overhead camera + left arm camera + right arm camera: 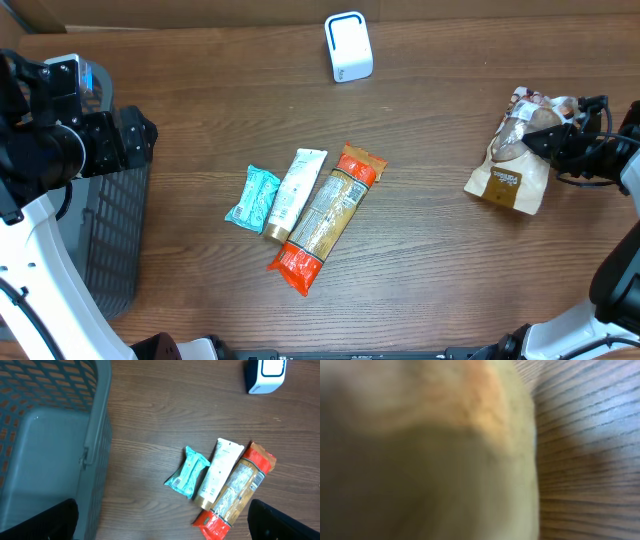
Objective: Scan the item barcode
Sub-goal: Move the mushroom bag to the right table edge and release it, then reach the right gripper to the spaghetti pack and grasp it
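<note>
Left gripper (165, 517) spread wide over the basket (115, 230), nothing seen inside; right gripper (548, 138) at the snack bag's (512, 170) top, grip impossible to tell.
Scanner (348, 47) at the far edge of the surface (440, 260), well apart from the bag; bag at far right, long axis far-to-near, right arm much nearer.
</note>
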Controlling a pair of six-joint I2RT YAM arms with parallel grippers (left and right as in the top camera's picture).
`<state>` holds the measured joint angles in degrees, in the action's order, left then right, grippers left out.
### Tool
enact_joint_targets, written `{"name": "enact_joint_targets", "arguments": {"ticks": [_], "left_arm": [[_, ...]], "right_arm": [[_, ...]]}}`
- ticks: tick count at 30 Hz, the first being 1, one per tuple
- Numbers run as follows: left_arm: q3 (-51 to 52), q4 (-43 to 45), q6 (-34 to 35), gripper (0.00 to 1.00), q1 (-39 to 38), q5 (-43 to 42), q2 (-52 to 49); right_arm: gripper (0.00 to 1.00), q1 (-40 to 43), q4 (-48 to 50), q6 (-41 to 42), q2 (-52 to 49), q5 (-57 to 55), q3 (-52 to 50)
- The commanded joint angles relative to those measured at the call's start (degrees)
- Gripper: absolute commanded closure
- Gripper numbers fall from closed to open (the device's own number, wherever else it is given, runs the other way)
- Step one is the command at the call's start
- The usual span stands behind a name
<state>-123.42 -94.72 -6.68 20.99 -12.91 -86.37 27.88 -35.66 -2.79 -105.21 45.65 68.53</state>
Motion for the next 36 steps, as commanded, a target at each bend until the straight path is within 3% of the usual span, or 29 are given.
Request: {"name": "enact_joint_targets", "arguments": {"ticks": [1,3,6,21,29,33,36], "left_arm": [[-0.1,0.1,-1.5,0.0,0.0,-0.7,-0.2],[-0.1,0.1,-1.5,0.0,0.0,-0.7,-0.2],[-0.1,0.1,-1.5,0.0,0.0,-0.7,-0.2],[-0.1,0.1,-1.5,0.0,0.0,-0.6,-0.2],[-0.1,0.1,-1.5,0.01,0.0,-0.7,-0.2],[-0.1,0.1,-1.5,0.01,0.0,-0.7,-0.2],[-0.1,0.1,-1.5,0.01,0.0,-0.7,-0.2]], "right_arm": [[0.65,0.0,0.7,1.3,-0.7,0.3,-0.2],[0.5,0.3,0.9,4.0,-0.7,-2.0,-0.2],[0.43,1.1,-0.4,5.5,-0.7,-2.3,1.0],[0.29,-1.5,-38.2,2.5,-0.7,-7.6,32.1],[0.25,-14.1,-48.0,-2.2,-0.7,-6.6,30.4],[0.25,-24.6,-46.4,-3.3,-0.7,-6.7,26.3],[0.24,-32.9,-39.7,-3.3,-0.7,-9.6,23.3]]}}
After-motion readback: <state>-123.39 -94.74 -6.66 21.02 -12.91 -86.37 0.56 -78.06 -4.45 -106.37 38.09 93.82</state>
